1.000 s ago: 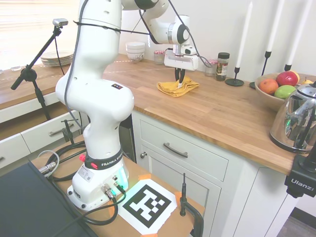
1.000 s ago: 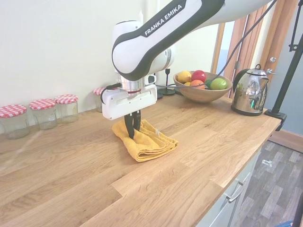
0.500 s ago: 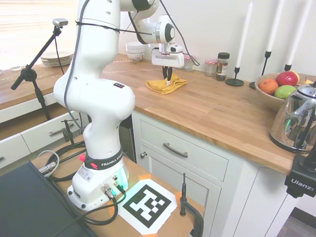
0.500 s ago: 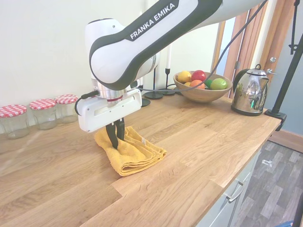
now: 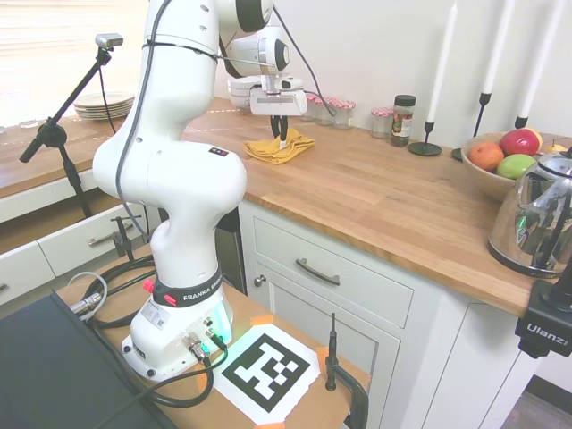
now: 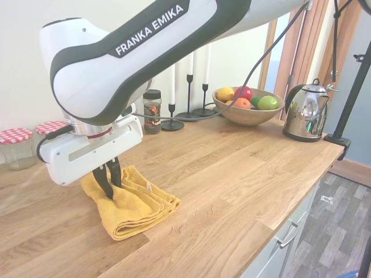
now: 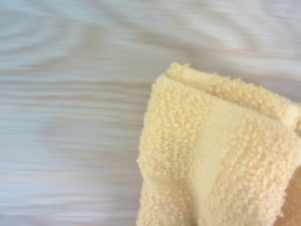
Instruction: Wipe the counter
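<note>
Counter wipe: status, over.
Gripper shut on yellow towel, dragging it along counter. Jam jars by the wall close to the towel. Bare wood on its other sides.

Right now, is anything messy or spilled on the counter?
No spill shows. The yellow towel is folded and a bit rumpled, pinched by the gripper on the counter. Fruit sits inside its bowl, and the kettle stands upright.

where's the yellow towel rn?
Folded yellow towel lies on the counter, pinched by the hand, toward the end with the red-lidded jars, far from the fruit bowl.
</note>
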Motion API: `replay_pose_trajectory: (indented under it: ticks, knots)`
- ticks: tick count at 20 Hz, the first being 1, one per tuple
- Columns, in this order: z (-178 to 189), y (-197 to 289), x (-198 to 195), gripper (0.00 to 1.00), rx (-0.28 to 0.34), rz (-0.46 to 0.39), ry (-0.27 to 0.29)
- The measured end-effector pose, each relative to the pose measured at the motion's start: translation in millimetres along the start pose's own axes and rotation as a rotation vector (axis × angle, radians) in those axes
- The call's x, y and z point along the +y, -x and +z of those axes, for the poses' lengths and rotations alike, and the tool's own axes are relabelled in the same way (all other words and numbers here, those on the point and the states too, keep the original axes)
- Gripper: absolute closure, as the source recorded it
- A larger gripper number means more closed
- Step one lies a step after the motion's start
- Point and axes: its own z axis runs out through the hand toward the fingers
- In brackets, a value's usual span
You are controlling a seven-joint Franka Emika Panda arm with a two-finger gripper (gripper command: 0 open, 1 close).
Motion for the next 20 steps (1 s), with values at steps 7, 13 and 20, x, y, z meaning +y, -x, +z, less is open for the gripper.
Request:
replay_pose_trajectory:
  ticks: [7,13,20]
  knots:
    - [-3.5,14.3,-16.3,1.00,0.009,-0.015,0.014]
    - [-5.1,15.9,-16.4,0.00,0.005,-0.017,0.025]
    - [-5.5,16.5,-15.7,0.00,0.001,-0.017,0.035]
